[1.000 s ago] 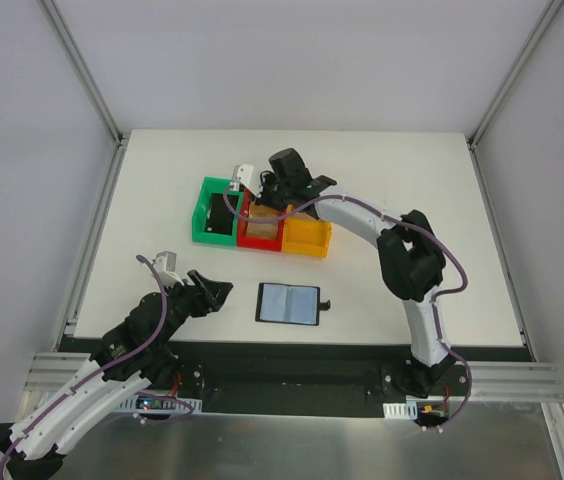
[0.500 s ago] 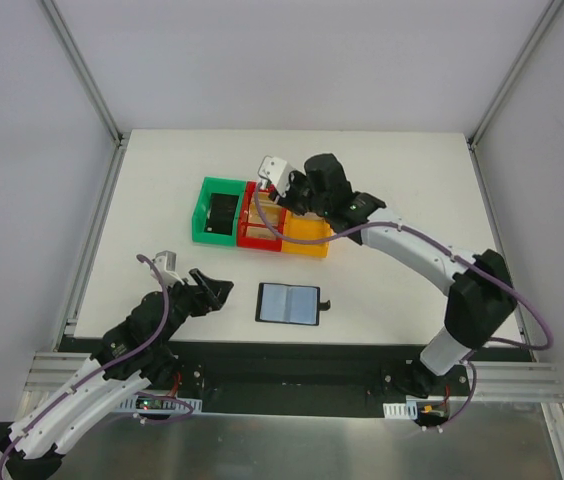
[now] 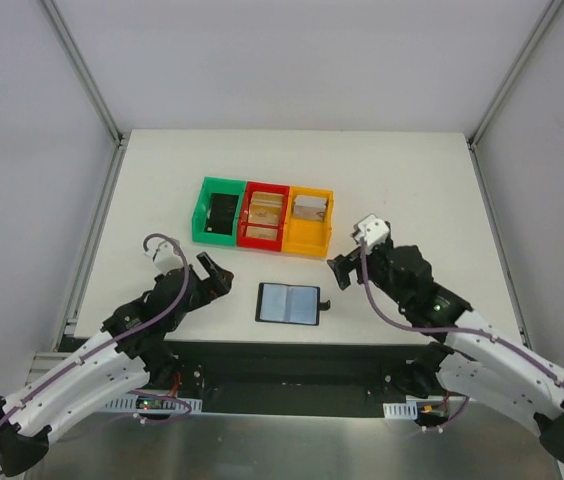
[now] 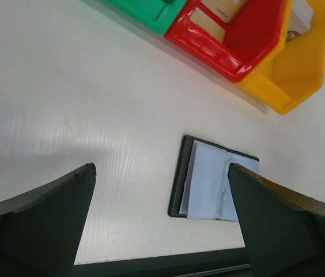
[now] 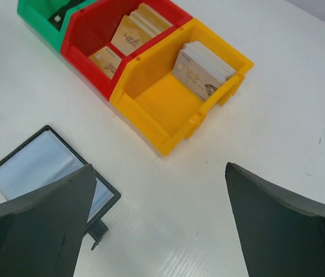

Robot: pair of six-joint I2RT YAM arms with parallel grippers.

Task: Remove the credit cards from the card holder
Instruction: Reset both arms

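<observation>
The card holder (image 3: 288,303) lies open and flat near the table's front edge, its grey-blue inner panels (image 4: 214,182) facing up. No card shows in it. Tan-gold credit cards (image 3: 265,210) lie in the red bin, and more cards (image 5: 203,69) lean in the orange bin. My left gripper (image 3: 214,275) hovers open just left of the card holder, holding nothing. My right gripper (image 3: 340,270) hovers open just right of it, above the black tab (image 5: 98,234), also holding nothing.
A green bin (image 3: 219,211), a red bin (image 3: 262,238) and an orange bin (image 3: 307,243) stand side by side behind the card holder. A black object lies in the green bin. The table's front edge (image 4: 151,265) runs close below the card holder.
My right arm has pulled back from over the bins to the near right and its jaws have opened wide. My left gripper has opened wider and shifted slightly forward.
</observation>
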